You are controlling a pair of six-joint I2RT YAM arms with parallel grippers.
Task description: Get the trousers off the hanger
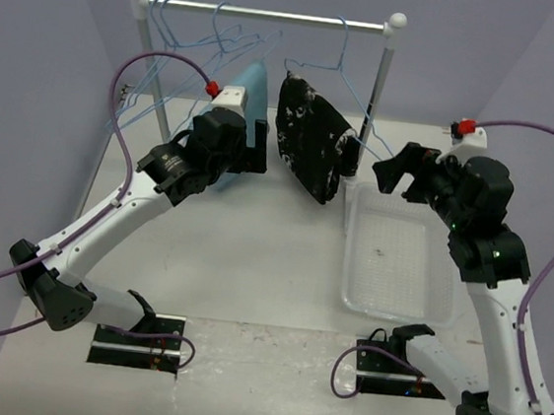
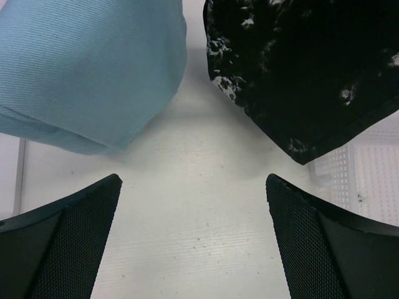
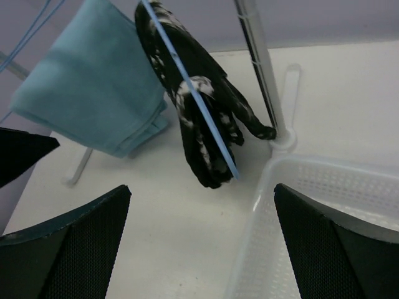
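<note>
Both arms are reaching toward a thin metal clothes rail [image 1: 268, 13] at the far side of the white counter [image 1: 252, 254]. The black fabric trousers with white paint-like speckles [image 1: 309, 141] are hanging folded over a thin light-blue wire hanger [image 3: 192, 93], and this hanger is hanging from the rail. Nothing is gripping them.

The left end effector [image 2: 193, 180] is hovering above the counter with its two fingers spread wide, and nothing is lying between them. The trousers are hanging just ahead of it, toward its right side, apart from both fingers. A plain light-blue cloth [image 2: 93, 68] is hanging ahead toward its left side, also not touching. Straight ahead, between the two garments, bare counter is showing.

The right end effector [image 3: 201, 190] is also standing fully spread and is holding nothing. The trousers are hanging ahead of it, a little to its left, well apart from its fingertips. The blue wire of the hanger is crossing the dark fabric in a slanting line. A white plastic mesh basket [image 1: 399, 270] is lying below this end effector and toward its right. An upright post [image 3: 260, 68] of the rail is standing ahead, just beside the trousers and near the basket's corner.

Several empty blue wire hangers [image 1: 221, 35] are hanging on the rail above the left end effector. I cannot tell whether the lowest fold of the trousers is touching the counter.
</note>
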